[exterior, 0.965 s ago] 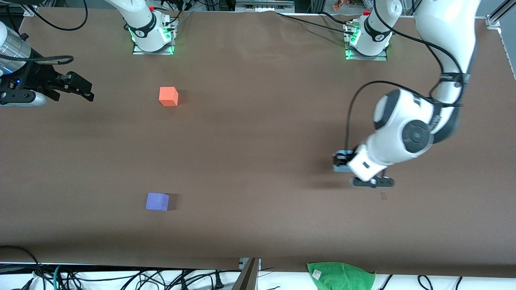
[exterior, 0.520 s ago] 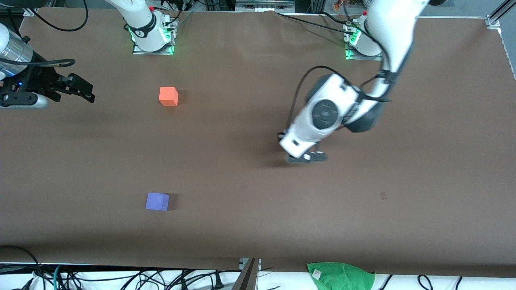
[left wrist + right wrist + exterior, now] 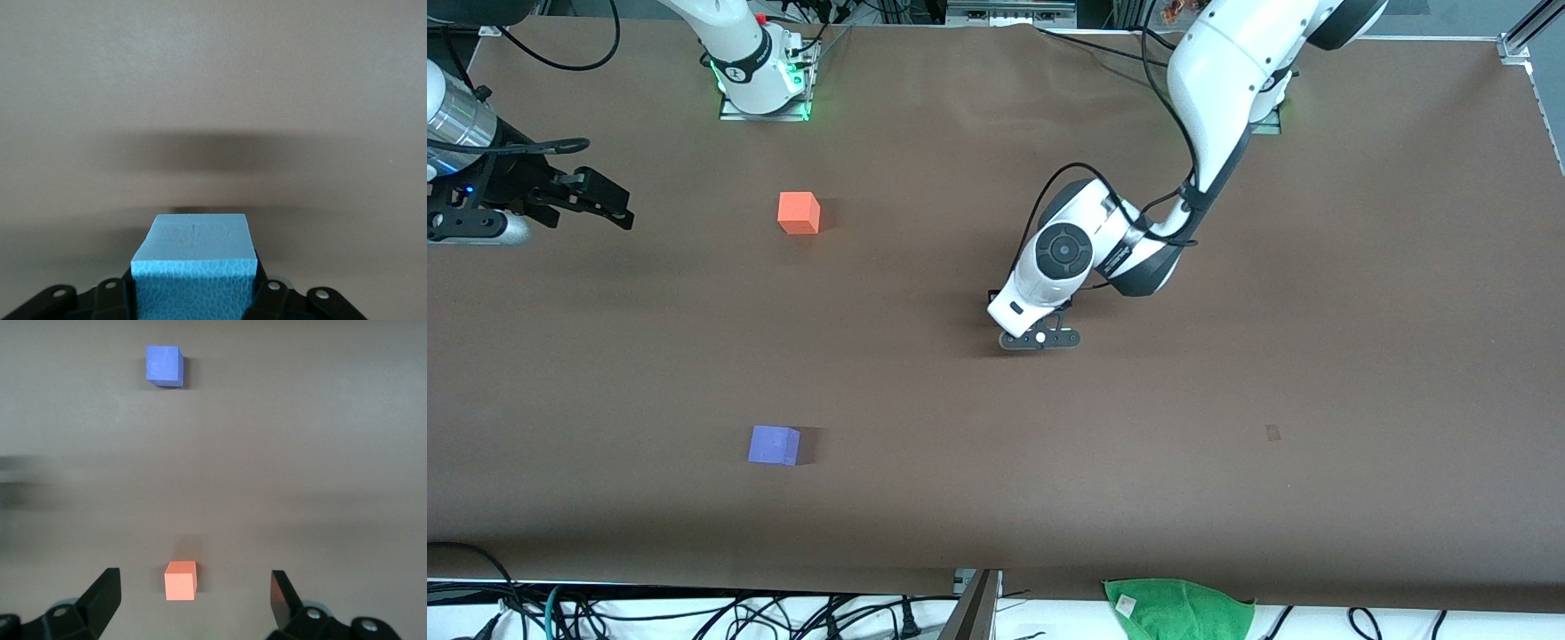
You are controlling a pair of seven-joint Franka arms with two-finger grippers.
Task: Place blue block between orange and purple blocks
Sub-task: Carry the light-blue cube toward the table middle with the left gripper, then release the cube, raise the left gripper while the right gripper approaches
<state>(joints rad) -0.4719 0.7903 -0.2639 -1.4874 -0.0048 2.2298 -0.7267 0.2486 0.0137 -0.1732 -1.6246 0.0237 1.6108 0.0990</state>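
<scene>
The blue block (image 3: 193,263) is a sky-blue cube clamped between the fingers of my left gripper (image 3: 195,293), which is shut on it. In the front view the left gripper (image 3: 1000,304) hangs over the middle of the table, and the hand hides the cube. The orange block (image 3: 799,213) rests toward the right arm's end. The purple block (image 3: 774,444) lies nearer to the front camera than the orange one, with bare table between them. My right gripper (image 3: 612,200) waits open past the orange block at the right arm's end. The right wrist view shows the orange block (image 3: 180,580) and the purple block (image 3: 163,365).
A green cloth (image 3: 1178,609) lies at the table's edge nearest the front camera. Cables run along that edge and around the two arm bases (image 3: 763,84). A small dark mark (image 3: 1272,433) is on the brown table (image 3: 996,498).
My left arm has carried the blue block from the left arm's end of the table toward the middle, slowing over the last half second. The right arm has barely moved.
</scene>
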